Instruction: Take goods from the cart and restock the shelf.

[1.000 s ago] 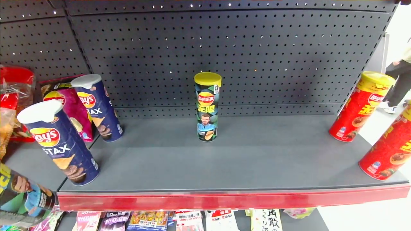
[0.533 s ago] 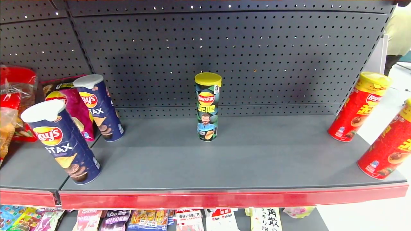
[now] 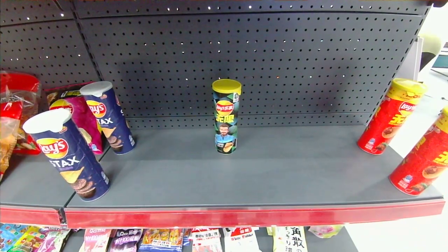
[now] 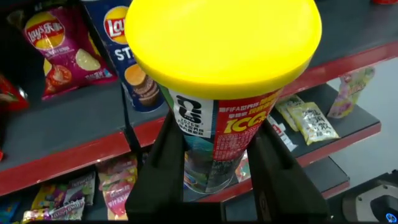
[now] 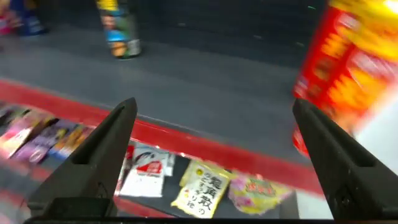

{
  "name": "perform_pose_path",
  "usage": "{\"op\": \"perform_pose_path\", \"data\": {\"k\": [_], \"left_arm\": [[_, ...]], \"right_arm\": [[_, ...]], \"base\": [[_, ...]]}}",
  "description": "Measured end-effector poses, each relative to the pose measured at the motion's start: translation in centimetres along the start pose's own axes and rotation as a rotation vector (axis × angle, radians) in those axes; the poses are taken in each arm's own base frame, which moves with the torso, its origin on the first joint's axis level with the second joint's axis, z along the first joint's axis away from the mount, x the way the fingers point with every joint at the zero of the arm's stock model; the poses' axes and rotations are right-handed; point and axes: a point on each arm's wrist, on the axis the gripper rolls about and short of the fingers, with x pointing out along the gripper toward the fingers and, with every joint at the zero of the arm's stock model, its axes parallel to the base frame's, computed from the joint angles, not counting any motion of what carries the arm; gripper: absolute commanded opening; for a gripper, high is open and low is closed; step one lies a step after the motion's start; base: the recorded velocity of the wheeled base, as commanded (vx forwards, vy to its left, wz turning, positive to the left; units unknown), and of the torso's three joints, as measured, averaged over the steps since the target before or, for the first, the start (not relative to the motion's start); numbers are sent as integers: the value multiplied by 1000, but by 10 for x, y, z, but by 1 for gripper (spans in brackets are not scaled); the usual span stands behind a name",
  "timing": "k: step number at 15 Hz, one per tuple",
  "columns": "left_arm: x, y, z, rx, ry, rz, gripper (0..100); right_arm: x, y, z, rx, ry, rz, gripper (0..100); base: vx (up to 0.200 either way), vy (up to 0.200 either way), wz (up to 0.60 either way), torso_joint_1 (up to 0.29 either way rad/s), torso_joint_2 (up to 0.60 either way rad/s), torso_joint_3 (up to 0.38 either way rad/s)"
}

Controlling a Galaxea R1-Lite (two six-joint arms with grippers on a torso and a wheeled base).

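Observation:
My left gripper [image 4: 217,168] is shut on a chip can with a yellow lid [image 4: 224,37], held upright in front of the shelf's red front edge [image 4: 74,158]. My right gripper [image 5: 214,168] is open with nothing between its fingers, and it hangs just off the shelf's front edge [image 5: 186,146] near a red can [image 5: 354,68]. On the grey shelf board [image 3: 266,175] a green-black can with a yellow lid [image 3: 226,117] stands upright at the middle back.
Two blue cans [image 3: 66,155] [image 3: 106,117] and a purple chip bag [image 3: 75,115] stand at the left. Two red cans [image 3: 392,117] [image 3: 420,161] stand at the right end. Snack packets [image 3: 196,239] lie on the shelf below. Open board lies around the middle can.
One second ago the held can showed at the head view's lower left corner; it has since dropped out of that view. The head camera shifted slightly. The cans on the shelf stay put.

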Motion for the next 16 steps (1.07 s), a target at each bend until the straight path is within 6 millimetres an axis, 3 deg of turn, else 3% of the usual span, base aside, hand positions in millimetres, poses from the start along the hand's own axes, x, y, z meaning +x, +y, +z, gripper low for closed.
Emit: {"op": "perform_pose_path", "data": {"k": [4, 8, 12, 16], "left_arm": [[10, 2, 3, -6, 6, -6, 0], [20, 5, 8, -8, 18, -1, 0], [24, 6, 9, -12, 39, -3, 0], [27, 7, 11, -12, 39, 2, 0]], "right_arm": [[60, -1, 41, -18, 85, 349, 100], [143, 29, 68, -15, 98, 548, 100], [228, 62, 65, 63, 92, 591, 100], [276, 78, 46, 92, 168, 592, 100]], "base": [[0, 0, 0, 0, 0, 0], [0, 0, 0, 0, 0, 0], [0, 0, 0, 0, 0, 0], [0, 0, 0, 0, 0, 0]]}}
